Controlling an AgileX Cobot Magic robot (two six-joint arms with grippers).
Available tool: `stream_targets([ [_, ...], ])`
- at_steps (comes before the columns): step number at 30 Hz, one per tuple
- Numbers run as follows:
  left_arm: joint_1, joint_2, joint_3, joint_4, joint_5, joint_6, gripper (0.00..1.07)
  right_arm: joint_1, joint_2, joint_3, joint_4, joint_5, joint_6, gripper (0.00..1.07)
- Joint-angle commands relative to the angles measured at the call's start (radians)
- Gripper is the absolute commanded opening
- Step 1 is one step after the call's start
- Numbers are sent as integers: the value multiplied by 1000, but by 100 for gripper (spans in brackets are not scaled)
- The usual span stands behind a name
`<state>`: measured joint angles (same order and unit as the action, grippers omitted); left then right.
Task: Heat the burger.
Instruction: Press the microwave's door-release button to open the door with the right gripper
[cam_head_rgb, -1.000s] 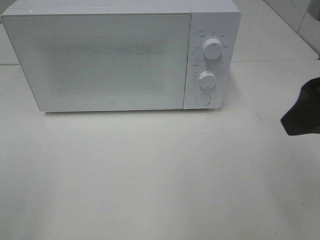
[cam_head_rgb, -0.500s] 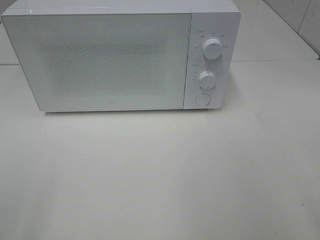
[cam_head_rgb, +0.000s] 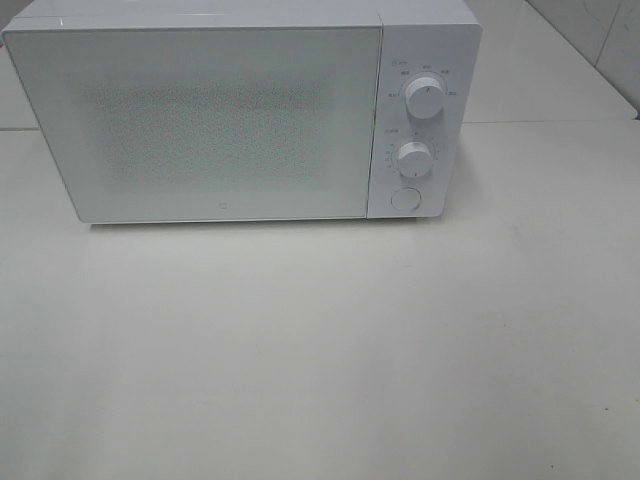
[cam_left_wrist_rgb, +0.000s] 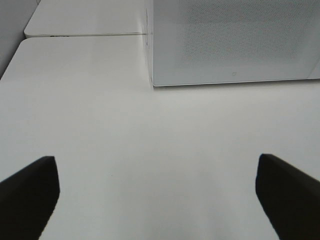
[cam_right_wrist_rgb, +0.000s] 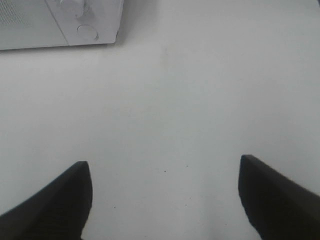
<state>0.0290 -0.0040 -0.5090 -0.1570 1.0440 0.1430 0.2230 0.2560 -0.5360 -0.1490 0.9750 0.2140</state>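
**Microwave Shut, Burger Out of Sight as Both Arms Hang Back**

A pale counter (cam_head_rgb: 320, 350) fills the scene, bare in front so that both arms have room to work. The white microwave (cam_head_rgb: 240, 110) sits at its far side, face toward the robot, which puts the controls within reach of the right arm. Its door (cam_head_rgb: 200, 125) is closed flush against the body. The speckled window shows nothing of the inside, and the burger appears in none of the three views. It may sit behind that door, but the pictures cannot confirm it.

The left end effector (cam_left_wrist_rgb: 156, 165) hovers above the counter with its fingers spread wide, holding nothing and facing the microwave's left front corner. The right end effector (cam_right_wrist_rgb: 164, 162) is likewise spread and empty, low over bare counter, with the control panel off to one side ahead of it. Neither arm shows in the high view, which suggests both are parked clear of the appliance.

On the panel, the upper knob (cam_head_rgb: 425, 99) and lower knob (cam_head_rgb: 413, 157) sit one above the other, their markings too small to read. The round button (cam_head_rgb: 404, 198) lies just beneath them. Whether heating has begun cannot be told.
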Motion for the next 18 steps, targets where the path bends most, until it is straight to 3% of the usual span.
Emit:
stream_targets([
  [1,1,-20,4,0,-8,0,100,-89,-98,17,15,17,-26,76],
  [10,1,-20,4,0,-8,0,100,-190,-279,22,49,21,-54,76],
  [18,1,-18,4,1,-8,0,100,-190,-285,22,50,22,-55,76],
])
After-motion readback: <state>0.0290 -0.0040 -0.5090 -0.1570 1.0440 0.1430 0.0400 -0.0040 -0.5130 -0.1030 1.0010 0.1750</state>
